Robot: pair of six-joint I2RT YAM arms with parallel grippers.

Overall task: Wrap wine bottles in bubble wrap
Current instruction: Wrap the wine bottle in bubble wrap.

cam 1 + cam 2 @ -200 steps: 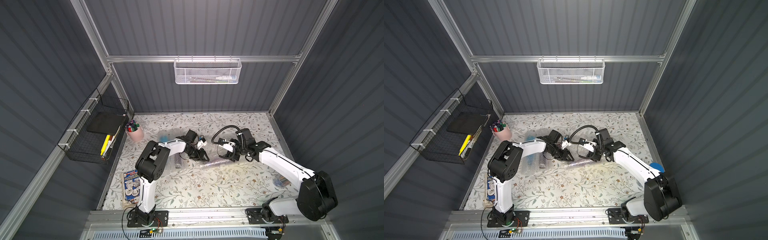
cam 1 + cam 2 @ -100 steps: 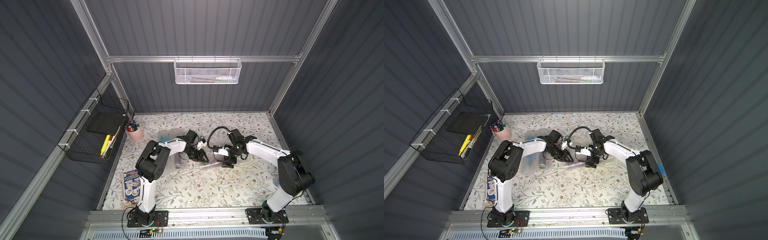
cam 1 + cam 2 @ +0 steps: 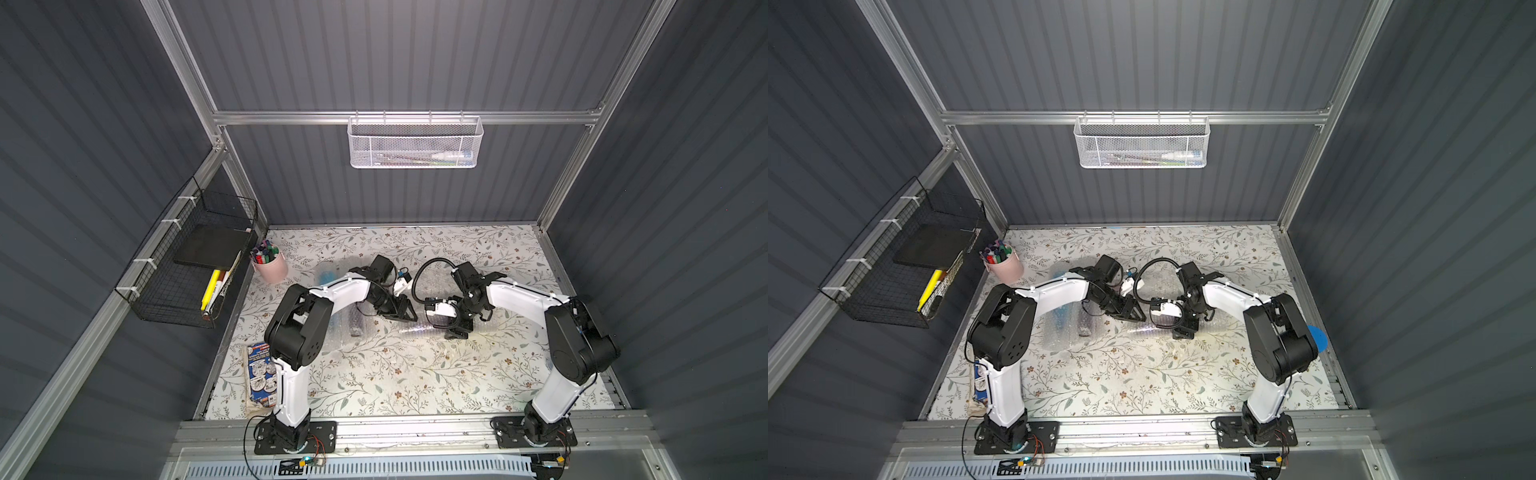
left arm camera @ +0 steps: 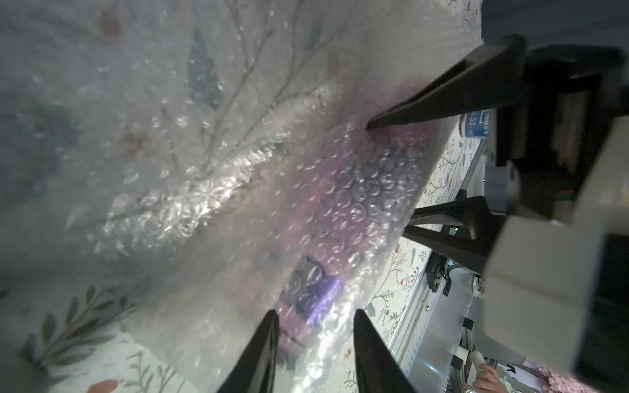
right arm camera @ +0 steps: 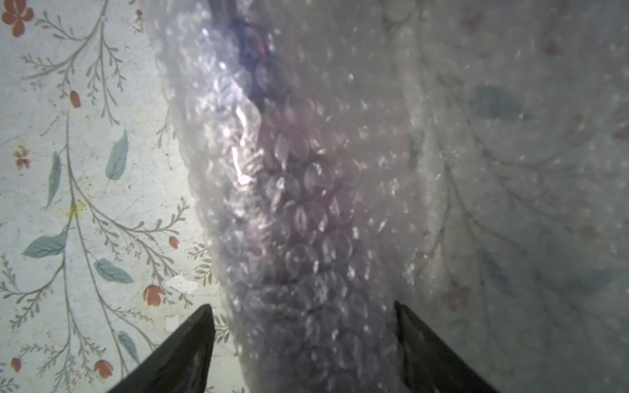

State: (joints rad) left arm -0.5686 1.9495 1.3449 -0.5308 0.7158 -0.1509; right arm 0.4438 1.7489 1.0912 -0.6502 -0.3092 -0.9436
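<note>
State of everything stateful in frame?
bubble wrap: partly rolled, rest of sheet unrolled.
purple bottle: lying inside the roll.
left tool: jaws partly apart at the roll's end; grip unclear.
right tool: open, straddling the roll.
pink cup: upright, holding markers.

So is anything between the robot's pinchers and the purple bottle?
Yes: the bubble wrap. It is rolled around the purple bottle, so the left gripper and the right gripper, each with a finger on either side of the roll, would meet plastic bubbles, not glass. Nothing else visible is in the way.
</note>
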